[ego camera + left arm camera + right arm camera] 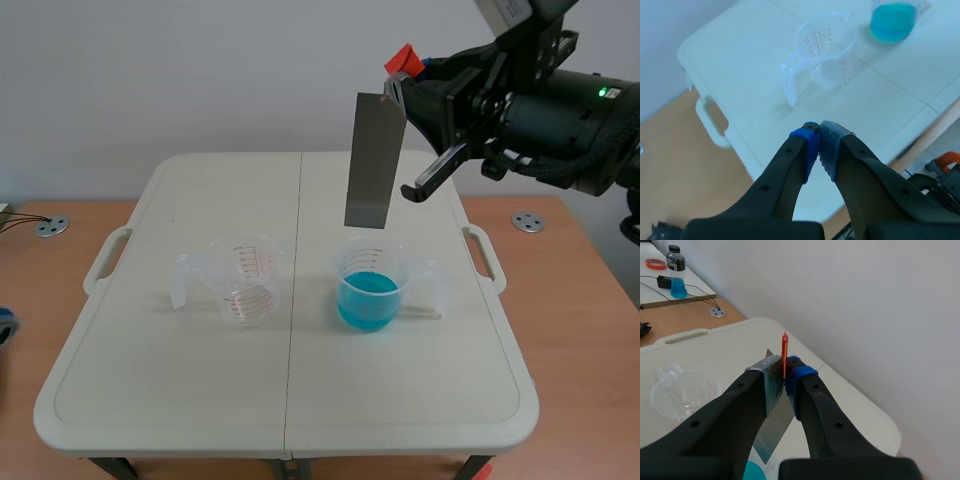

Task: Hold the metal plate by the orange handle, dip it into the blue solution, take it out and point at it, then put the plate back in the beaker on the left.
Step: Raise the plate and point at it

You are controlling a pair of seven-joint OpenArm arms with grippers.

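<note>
The metal plate hung upright in the air above the right half of the table. Its lower edge was just over the rim of the beaker of blue solution and not in the liquid. The right gripper was closed on the plate's top end, with the orange handle pinched between its pads. So the grasp was done. Nothing showed whether the plate had been dipped yet: no drops or blue film could be made out on it. If not, the dip, the lift-out, the pointing and the return all remained.

The empty beaker, where the plate must end up, stood on the left half of the table, beside the blue one and apart from it, with its handle toward the left edge. The left gripper hovered beyond the table's left edge, its fingers pressed together on nothing, with the empty beaker ahead of it. Nothing stood between the plate and either beaker.

Off the table, a round metal disc lay on the wooden surface to the left. A bottle of blue liquid stood on a separate bench further off.
</note>
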